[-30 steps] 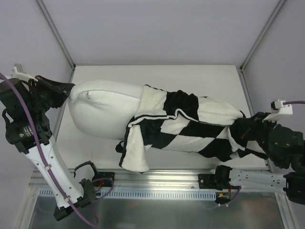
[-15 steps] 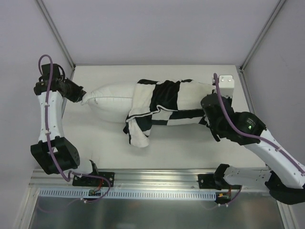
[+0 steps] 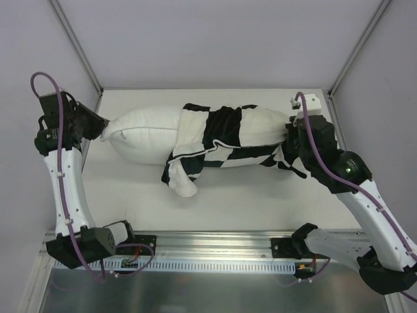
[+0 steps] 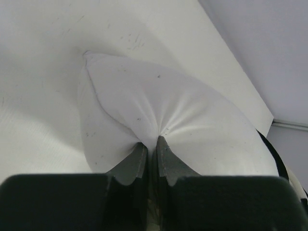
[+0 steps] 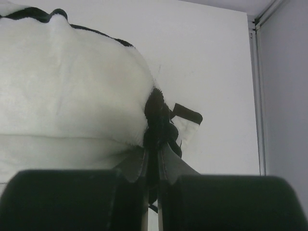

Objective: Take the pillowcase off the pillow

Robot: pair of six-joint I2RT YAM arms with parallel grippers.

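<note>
Above table (image 3: 221,195), pillow (image 3: 140,134) hangs long axis left-to-right, strung between your arms. Left gripper (image 4: 150,144) pinches bare white end tight. Right gripper (image 5: 153,149) clamps pillowcase (image 3: 241,130) at opposite end. Cover sheathes right half only. Your pull likely runs rightward along axis, away from left.

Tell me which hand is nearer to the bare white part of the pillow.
Left. The left hand pinches the pillow at its bare end; the right hand grips the pillowcase at the opposite, covered end.
</note>
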